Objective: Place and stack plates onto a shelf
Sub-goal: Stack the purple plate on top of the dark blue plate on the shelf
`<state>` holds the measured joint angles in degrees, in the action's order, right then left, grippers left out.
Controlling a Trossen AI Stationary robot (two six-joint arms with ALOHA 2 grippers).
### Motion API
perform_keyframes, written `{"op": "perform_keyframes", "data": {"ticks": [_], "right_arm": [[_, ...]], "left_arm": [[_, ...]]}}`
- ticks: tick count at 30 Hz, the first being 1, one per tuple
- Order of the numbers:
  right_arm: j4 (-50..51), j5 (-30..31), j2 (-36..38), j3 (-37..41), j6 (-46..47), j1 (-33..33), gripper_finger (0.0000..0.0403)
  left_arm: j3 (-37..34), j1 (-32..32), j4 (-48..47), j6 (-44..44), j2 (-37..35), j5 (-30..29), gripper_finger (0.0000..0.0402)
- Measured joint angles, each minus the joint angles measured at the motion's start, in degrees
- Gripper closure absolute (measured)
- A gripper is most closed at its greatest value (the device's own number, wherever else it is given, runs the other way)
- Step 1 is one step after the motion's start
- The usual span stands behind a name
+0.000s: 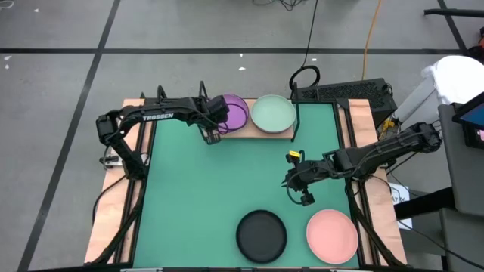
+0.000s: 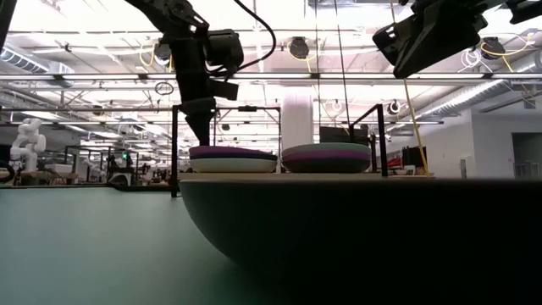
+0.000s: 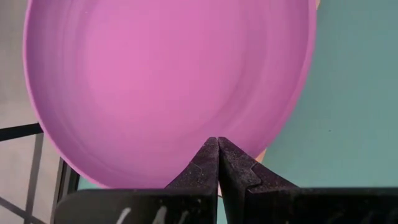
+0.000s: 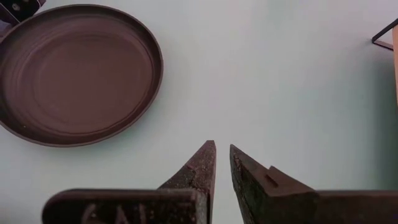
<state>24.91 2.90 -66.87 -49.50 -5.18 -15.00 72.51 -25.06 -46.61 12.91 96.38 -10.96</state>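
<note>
The shelf (image 1: 257, 136) stands at the table's far middle with two stacks on it. A purple plate (image 1: 238, 113) tops the left stack, over a white one (image 2: 233, 165). A pale mint plate (image 1: 273, 113) tops the right stack (image 2: 326, 157). My left gripper (image 1: 223, 119), shut, points down at the purple plate's left rim (image 3: 155, 174). My right gripper (image 1: 289, 183) hangs above bare table right of centre, nearly shut with only a slim gap and nothing in it (image 4: 222, 152). A black plate (image 1: 262, 235) and a salmon pink plate (image 1: 333, 233) rest flat near the front edge. My left gripper's shut fingertips (image 3: 208, 152) stand right at the purple plate's rim (image 3: 155, 174), slanting down from the table's left. Whether they touch the rim, I cannot tell.
Black wire posts (image 1: 296, 121) rise at the shelf's corners. Wooden strips (image 1: 355, 143) run along the table's sides. A keyboard (image 1: 340, 92) lies beyond the far right corner, and a white (image 1: 454, 79) chair-like object is at the right. Bare green mat (image 1: 212, 181) spreads between the shelf and the front plates.
</note>
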Motion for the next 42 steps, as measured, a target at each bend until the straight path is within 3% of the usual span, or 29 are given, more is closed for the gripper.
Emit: {"op": "perform_keyframes", "data": {"ticks": [36, 42], "right_arm": [[0.00, 0.00, 0.02, 0.00, -0.21, 0.00, 0.0371], [0.00, 0.00, 0.01, 0.00, -0.32, 0.00, 0.0371]], "left_arm": [[0.00, 0.83, 0.07, -6.44, 0.00, 0.08, 0.0399], [0.00, 2.15, 0.15, -10.56, 0.09, -2.25, 0.0399]]}}
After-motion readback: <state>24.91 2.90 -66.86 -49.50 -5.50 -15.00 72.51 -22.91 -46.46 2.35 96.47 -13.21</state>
